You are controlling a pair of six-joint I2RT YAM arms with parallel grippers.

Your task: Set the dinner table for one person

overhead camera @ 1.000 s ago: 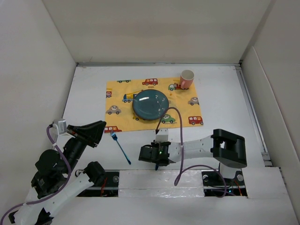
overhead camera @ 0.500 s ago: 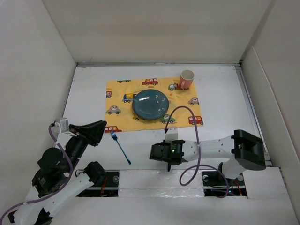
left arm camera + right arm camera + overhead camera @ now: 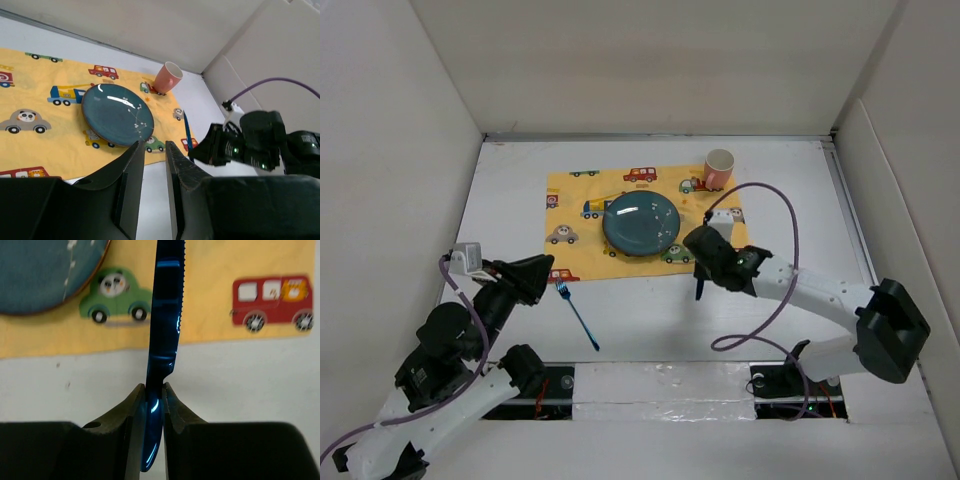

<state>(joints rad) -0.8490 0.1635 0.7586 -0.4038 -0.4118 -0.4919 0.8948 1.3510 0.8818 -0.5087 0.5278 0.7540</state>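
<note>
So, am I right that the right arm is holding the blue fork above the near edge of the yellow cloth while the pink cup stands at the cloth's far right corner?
Not quite: the right fingers hold a blue knife with a serrated edge, as the right wrist view shows. The blue fork lies on the table near the left arm. The knife is indeed above the near edge of the yellow cloth, and the pink cup stands at its far right corner.

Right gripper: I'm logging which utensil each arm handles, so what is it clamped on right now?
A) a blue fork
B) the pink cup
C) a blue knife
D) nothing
C: the right wrist view shows the right gripper shut on a blue knife with a serrated edge, its blade over the yellow cloth's near edge; the fork lies apart on the table.
</note>
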